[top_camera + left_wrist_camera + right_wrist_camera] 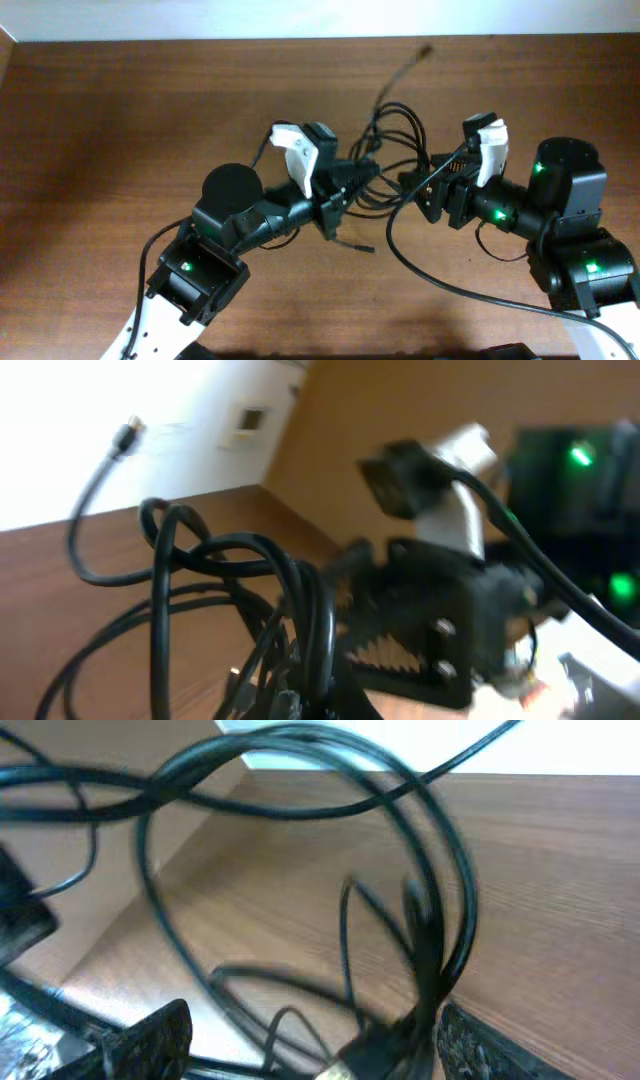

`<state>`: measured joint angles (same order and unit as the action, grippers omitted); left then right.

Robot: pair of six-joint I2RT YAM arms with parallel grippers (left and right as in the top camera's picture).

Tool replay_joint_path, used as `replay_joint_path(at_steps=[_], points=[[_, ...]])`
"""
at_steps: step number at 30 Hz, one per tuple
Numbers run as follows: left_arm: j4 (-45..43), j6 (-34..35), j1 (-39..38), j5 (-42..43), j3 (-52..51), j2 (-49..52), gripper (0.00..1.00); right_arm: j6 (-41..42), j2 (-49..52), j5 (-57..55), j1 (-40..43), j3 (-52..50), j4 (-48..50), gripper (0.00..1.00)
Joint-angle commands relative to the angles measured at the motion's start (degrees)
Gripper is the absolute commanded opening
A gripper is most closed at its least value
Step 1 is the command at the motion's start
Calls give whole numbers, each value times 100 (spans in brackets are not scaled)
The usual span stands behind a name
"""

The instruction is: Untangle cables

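Both arms stand at the near edge of the wooden surface (pixel 120 120) and extend inward toward its middle. The left gripper (pixel 350 182) has its jaws together, clamped on the black cables (pixel 395 135) where several strands bunch. The right gripper (pixel 418 188) faces it from close by with its jaws wide apart. Some strands and what looks like a gold-tipped plug (pixel 335 1070) sit in the gap between them, blurred and not pinched. The cables form a tangle of overlapping loops between and just beyond the two grippers, over the middle of the surface. One cord runs on toward the far edge and ends in a small plug (pixel 426 48).
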<state>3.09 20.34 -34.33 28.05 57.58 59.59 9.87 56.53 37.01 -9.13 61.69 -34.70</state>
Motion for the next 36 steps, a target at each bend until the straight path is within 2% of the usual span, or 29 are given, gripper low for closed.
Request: replay_joint_path(at_steps=[1, 6, 11, 22, 36], points=[[-105, -876, -2, 564, 63, -48, 0, 28, -164, -800, 22, 133, -48, 77], [-87, -1279, -2, 564, 63, -46, 0, 24, -503, -1808, 20, 133, -74, 84], [-90, -1447, -2, 566, 63, -46, 0, 24, -636, -2514, 20, 133, -175, 84], [-531, -1447, -2, 1099, 63, -46, 0, 2, -629, -3139, 20, 133, -337, 84], [-946, -1445, -4, 2092, 63, -46, 0, 2, -363, -3174, 20, 133, -435, 84]])
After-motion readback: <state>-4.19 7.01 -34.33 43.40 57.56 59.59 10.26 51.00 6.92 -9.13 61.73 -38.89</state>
